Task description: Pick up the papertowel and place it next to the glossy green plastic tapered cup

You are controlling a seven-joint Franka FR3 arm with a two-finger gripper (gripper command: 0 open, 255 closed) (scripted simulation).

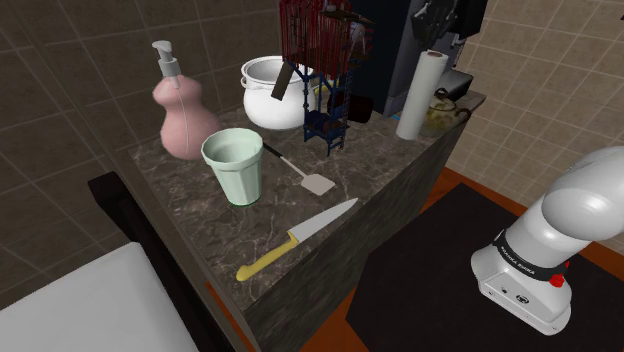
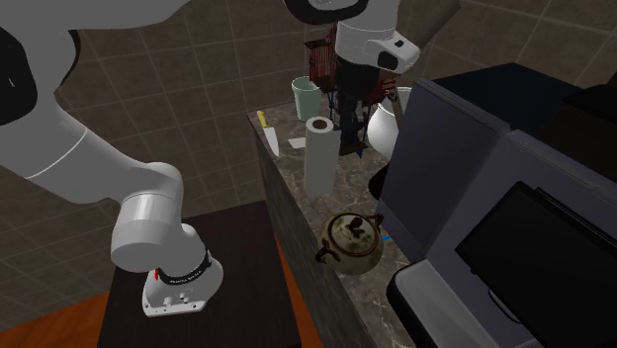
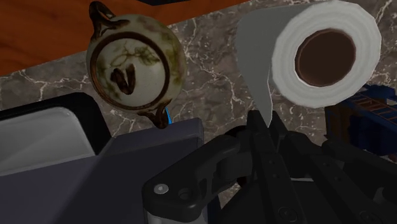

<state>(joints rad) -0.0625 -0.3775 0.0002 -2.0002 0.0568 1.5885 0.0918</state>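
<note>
Step in hand: grasp; lift not yet made.
Papertowel (image 1: pixel 420 95) is stood upright on counter (image 1: pixel 195 212).
Green cup (image 1: pixel 233 165) is set well apart from papertowel.
Pincer (image 3: pixel 264 119) is clenched on loose edge of papertowel, at its side.
Next move: pincer to be kept shut, papertowel lifted.
</note>
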